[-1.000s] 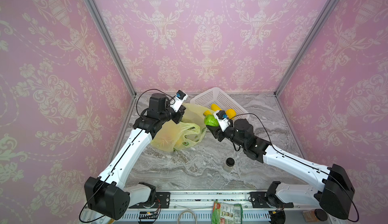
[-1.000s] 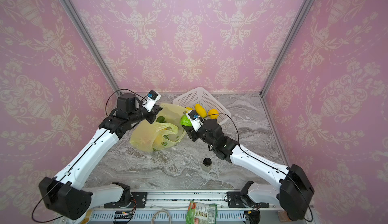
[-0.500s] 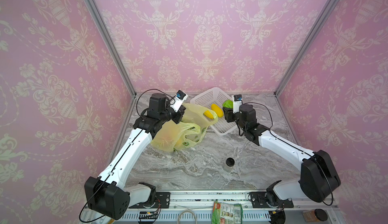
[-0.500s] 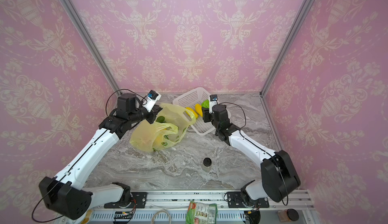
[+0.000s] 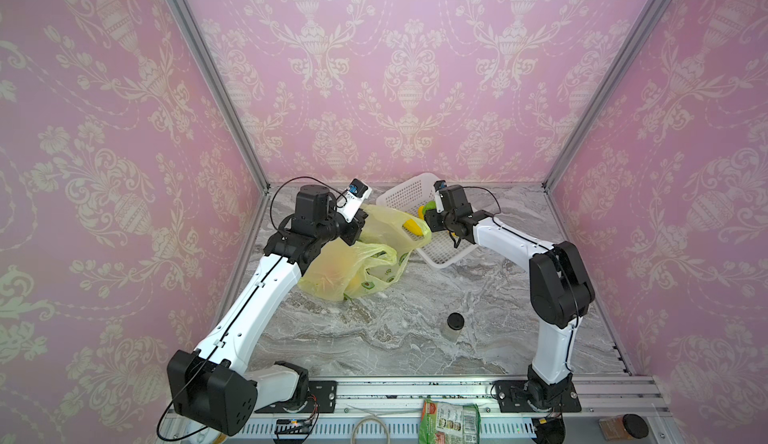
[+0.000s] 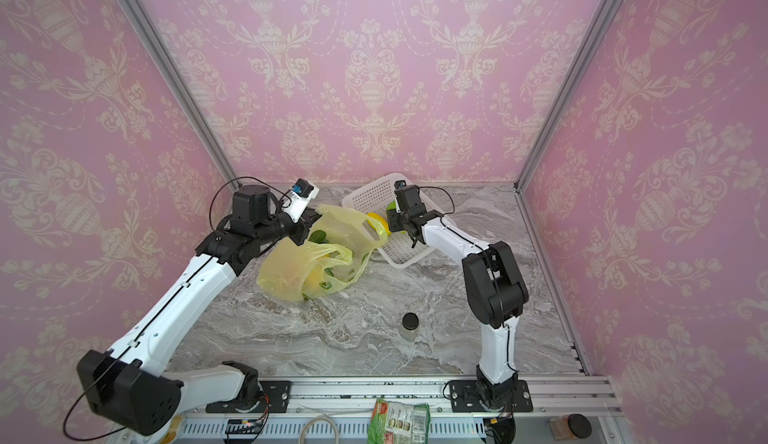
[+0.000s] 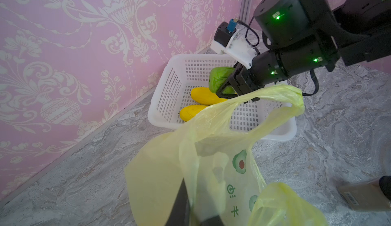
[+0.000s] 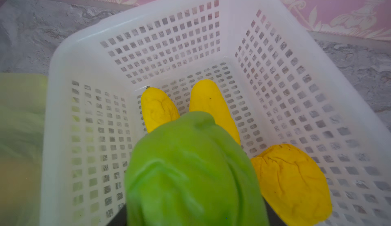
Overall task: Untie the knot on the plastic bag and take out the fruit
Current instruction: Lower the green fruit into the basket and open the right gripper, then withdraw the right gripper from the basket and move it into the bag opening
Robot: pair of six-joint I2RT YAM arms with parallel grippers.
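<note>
The plastic bag (image 5: 353, 267) is thin, translucent yellow-green film with small green printed marks. It lies slumped and crumpled on the left-centre of the table, just beside the white perforated basket (image 5: 442, 261). 1 handle loop (image 7: 294, 100) stands up wide and untwisted, and a green round (image 6: 318, 236) shows inside the bag's mouth. The left gripper (image 6: 306, 229) is pinched nearly closed on the bag's upper edge, holding the film raised. The right gripper (image 7: 227, 87) is clamped, jaws partly apart, around a wrinkled green fruit (image 8: 190, 172), held over the basket and clear of its floor. In the basket lie 2 elongated yellow fruits (image 8: 159, 110) side by side and 1 bumpy yellow ball (image 8: 292, 182). The table (image 5: 374, 338) has a grey veined marble pattern. A small jar (image 5: 455, 325) with a black lid stands upright on it, well apart from the bag. 3 walls (image 5: 415, 67) of pink wallpaper with cream urn-and-flower ornament close the cell, with aluminium posts in the back corners. A green snack packet (image 5: 449, 421) lies on the front rail.
</note>
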